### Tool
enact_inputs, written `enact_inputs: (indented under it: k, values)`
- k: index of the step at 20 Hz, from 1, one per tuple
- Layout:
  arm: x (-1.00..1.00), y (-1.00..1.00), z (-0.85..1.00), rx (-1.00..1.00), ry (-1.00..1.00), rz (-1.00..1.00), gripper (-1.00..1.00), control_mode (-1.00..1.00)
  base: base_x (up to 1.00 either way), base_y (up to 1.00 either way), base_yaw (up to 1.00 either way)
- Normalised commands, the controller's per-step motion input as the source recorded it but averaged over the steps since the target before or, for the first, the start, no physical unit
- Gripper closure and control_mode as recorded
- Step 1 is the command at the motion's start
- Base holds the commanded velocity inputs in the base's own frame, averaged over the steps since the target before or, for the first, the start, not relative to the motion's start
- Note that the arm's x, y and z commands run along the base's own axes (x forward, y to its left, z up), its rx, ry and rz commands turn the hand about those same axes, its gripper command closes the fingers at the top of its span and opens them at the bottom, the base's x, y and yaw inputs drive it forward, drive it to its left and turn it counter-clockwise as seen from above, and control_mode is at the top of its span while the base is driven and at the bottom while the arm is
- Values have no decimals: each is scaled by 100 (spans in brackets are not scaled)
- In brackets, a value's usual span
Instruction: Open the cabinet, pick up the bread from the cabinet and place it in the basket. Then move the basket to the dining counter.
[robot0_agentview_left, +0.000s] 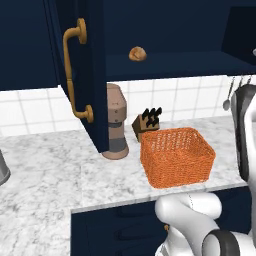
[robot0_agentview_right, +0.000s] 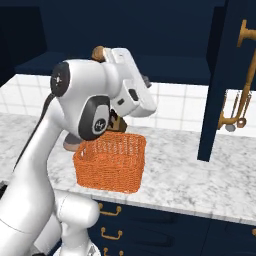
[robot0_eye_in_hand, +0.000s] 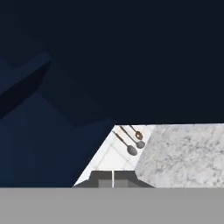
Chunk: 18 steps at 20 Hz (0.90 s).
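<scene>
I'm looking up into the dark navy wall cabinet (robot0_agentview_left: 165, 30), its arched-panel door with the long curved brass handle (robot0_agentview_left: 75, 70) swung wide toward me, and the small round golden-brown bread roll (robot0_agentview_left: 137, 53) sits alone on the shelf, set back from its front edge. The orange woven-mesh rectangular basket (robot0_agentview_left: 176, 156) stands on the grey-white marble worktop (robot0_agentview_left: 50, 165) below it, roughly at five o'clock from the roll in the left base view, with the brown coffee machine (robot0_agentview_left: 116, 122) at its ten o'clock and the wooden knife block (robot0_agentview_left: 147, 122) just behind it. In the hand view the two-finger gripper (robot0_eye_in_hand: 113, 179) has its tips pressed together with nothing between them, pointed at the dark cabinet side and a few hanging spoons (robot0_eye_in_hand: 131, 140), not at the roll. My worry is that I reach in like this: closed tips would nudge the roll deeper along the shelf or off its lip, and it could drop past the basket onto the worktop. The open door edge and the second door at three o'clock (robot0_agentview_right: 230, 75) crowd the arm's swing, so a wide elbow move may clip one, and a low pass may shove the light basket
</scene>
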Motion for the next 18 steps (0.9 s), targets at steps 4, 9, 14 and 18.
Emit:
enact_inputs:
  k: [4, 9, 14, 18]
  values:
    - [-2, 100, 16, -13, 34, 53, 100, -100, 0, 0, 0]
    - [0, 98, 16, -22, 26, 31, 100, -100, 0, 0, 0]
    - [17, 83, 0, -11, 9, 32, -100, -100, 0, 0, 0]
    - [41, 69, 0, -14, 7, 37, -100, -100, 0, 0, 0]
